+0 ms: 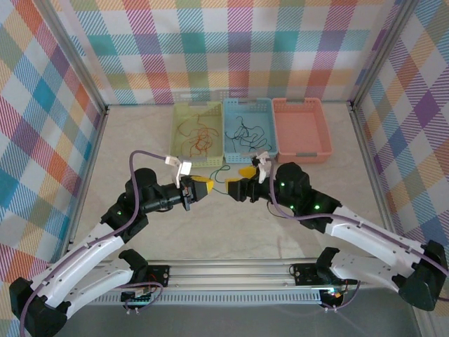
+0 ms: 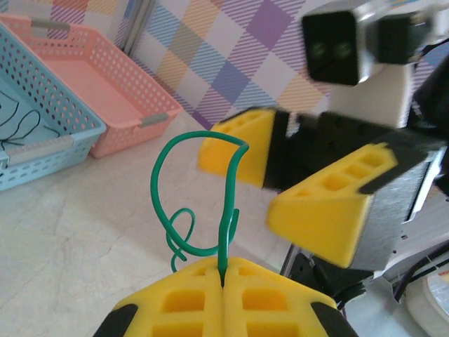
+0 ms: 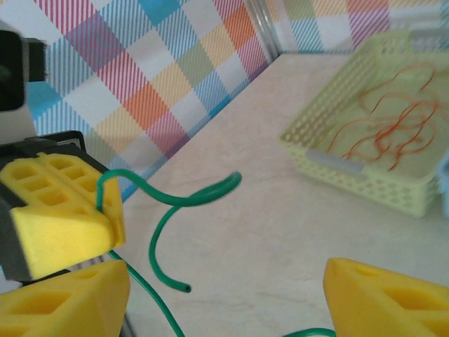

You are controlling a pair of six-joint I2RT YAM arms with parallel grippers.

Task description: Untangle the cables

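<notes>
**Top external.** The left gripper (image 1: 206, 187) has its yellow fingers pressed together on one end of a green cable (image 1: 222, 175). The cable arcs from those fingertips across to the right gripper (image 1: 238, 180). That gripper faces the left one, and its fingers are spread, with no wire between them. Beyond both sets of fingertips stand three baskets. The yellow-green basket (image 1: 178, 133) holds the orange cables (image 1: 198, 137). The blue basket (image 1: 228, 133) holds the black cables (image 1: 250, 129). The pink basket (image 1: 300, 147) stands to the right of the blue one.

**Left wrist.** The left gripper (image 2: 223, 272) is clenched, and the green cable (image 2: 157, 184) rises straight out of the seam between its pads. The cable curls into a small loop just above them and sweeps up into a tall hoop. The top of the hoop reaches the nearer finger of the right gripper (image 2: 277, 184), whose fingers stand well apart with nothing between them. The blue basket (image 2: 49, 133) and the pink basket (image 2: 112, 112) lie far to the left of the fingers.

**Right wrist.** The right gripper (image 3: 224, 298) is released, with a wide gap between its two pads. The green cable (image 3: 175, 202) comes out of the closed left gripper (image 3: 98, 214) just above the right gripper's left-hand pad. It bends beyond the gap, and one cut end hangs free there. The yellow-green basket (image 3: 337, 168) with the orange cables (image 3: 393, 133) lies well beyond the right-hand pad.
</notes>
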